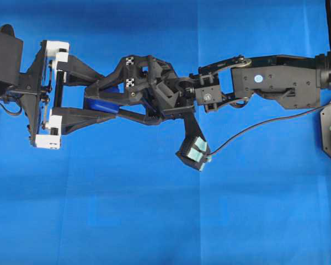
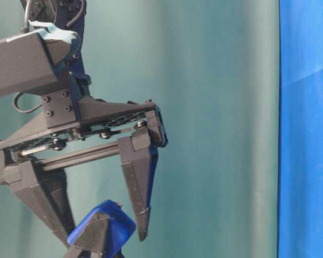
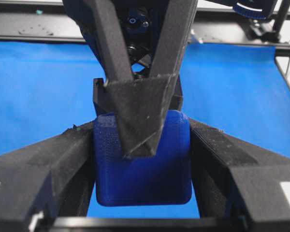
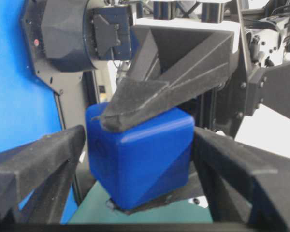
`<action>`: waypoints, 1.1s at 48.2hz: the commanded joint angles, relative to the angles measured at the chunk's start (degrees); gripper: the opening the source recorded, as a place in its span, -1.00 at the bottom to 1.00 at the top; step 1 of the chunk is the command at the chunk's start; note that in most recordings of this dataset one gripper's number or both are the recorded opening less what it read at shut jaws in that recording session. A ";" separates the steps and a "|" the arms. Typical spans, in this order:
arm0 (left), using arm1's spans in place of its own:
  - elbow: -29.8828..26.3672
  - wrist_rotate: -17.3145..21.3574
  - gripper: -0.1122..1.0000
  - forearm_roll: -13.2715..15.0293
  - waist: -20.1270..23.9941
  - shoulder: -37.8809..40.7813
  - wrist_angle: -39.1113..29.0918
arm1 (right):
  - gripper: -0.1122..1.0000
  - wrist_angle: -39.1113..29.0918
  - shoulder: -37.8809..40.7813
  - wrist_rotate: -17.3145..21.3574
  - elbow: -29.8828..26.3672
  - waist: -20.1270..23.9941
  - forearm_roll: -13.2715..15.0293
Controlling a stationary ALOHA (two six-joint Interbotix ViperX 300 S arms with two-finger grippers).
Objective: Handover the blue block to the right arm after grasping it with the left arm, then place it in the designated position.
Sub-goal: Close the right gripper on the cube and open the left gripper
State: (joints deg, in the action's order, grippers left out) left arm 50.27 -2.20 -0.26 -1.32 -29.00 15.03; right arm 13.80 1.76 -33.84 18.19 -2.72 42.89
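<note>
The small dark-blue rounded plastic cube sat clamped between the left claw's white-bracketed black fingers, above the blue cloth-covered desk. The right claw, black with mint-green parts, straddled it, fingers apart at its sides; contact could not be judged. Overhead, crossed fingers hid most of the cube. The table-level view cut off the left claw, showing much of the cube.

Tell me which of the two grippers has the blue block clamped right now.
The left gripper, with white brackets, clamps the blue block. The right gripper, with mint-green parts, merely straddles it, fingers not yet closed.
</note>
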 commanded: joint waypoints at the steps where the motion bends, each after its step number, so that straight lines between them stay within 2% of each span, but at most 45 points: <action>1: -1.14 -0.09 0.08 0.00 -0.18 -0.26 1.05 | 0.60 -0.88 -0.79 0.26 -1.58 0.09 -0.18; 7: -1.14 0.00 0.08 0.09 -0.18 -0.26 1.76 | 0.02 -1.05 -0.79 0.53 -2.11 0.09 -0.44; 36: -1.14 -0.09 0.09 0.09 -1.23 -0.18 2.64 | 0.03 -1.23 -0.79 3.96 -2.46 0.18 -0.70; 38: -1.14 -0.09 0.18 0.00 -1.85 -0.09 2.64 | 0.03 -1.23 -0.79 3.96 -2.46 0.18 -0.70; 43: -1.14 0.00 0.66 0.00 -2.46 -0.18 2.64 | 0.03 -1.41 -0.70 3.96 -2.46 0.26 -0.70; 46: -1.05 0.00 0.83 0.09 -2.46 -0.26 2.64 | 0.03 -1.41 -0.79 4.04 -2.46 0.35 -0.70; 53: -1.05 0.00 0.86 0.09 -2.46 -0.26 2.64 | 0.03 -1.41 -0.97 4.13 -2.20 0.35 -0.70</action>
State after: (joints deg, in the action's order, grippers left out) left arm 50.27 -2.20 -0.09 -3.52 -28.83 17.14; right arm 12.22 1.76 -29.88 17.23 -2.29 42.45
